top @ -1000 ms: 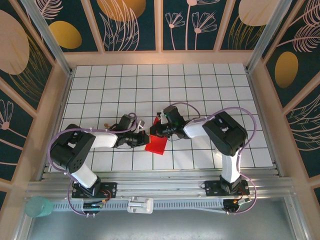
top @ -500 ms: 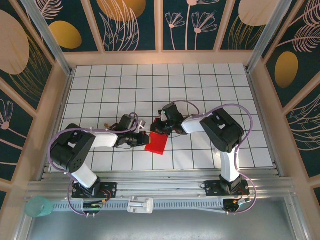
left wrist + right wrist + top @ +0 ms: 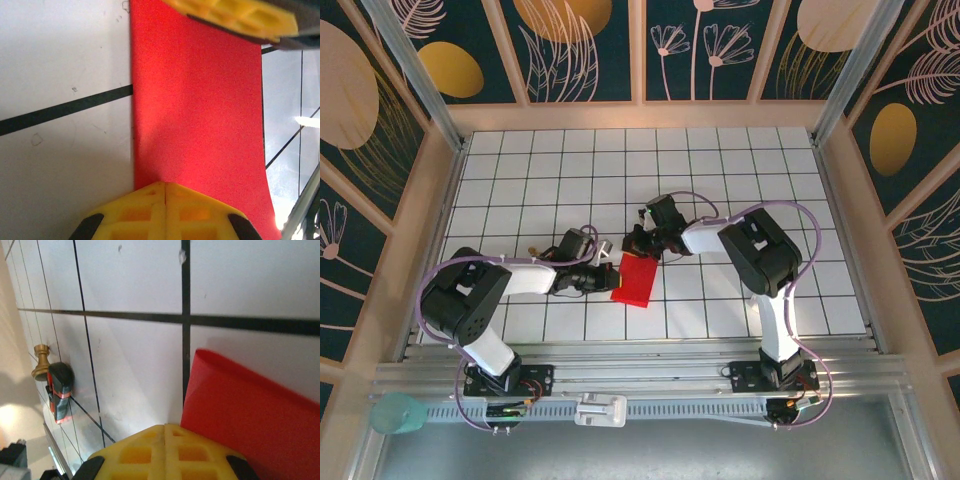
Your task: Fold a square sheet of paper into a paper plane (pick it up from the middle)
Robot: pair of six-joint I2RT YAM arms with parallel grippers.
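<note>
– When viewed from top cam, where is the thin bright red square sheet of paper (image 3: 635, 281) found?
– On white gridded table (image 3: 720, 180), folded to a rectangle; left gripper (image 3: 608, 277) at left edge, right gripper (image 3: 638, 247) at far end.
– Left wrist?
– Yellow fingers (image 3: 195, 210) pressed together, tips on sheet edge; likely clamping it.
– Right wrist?
– Fingers (image 3: 195, 452) together too, beside folded corner. Crease-pressing judged in hand; next, corners to be folded w/ sheet pinned.
</note>
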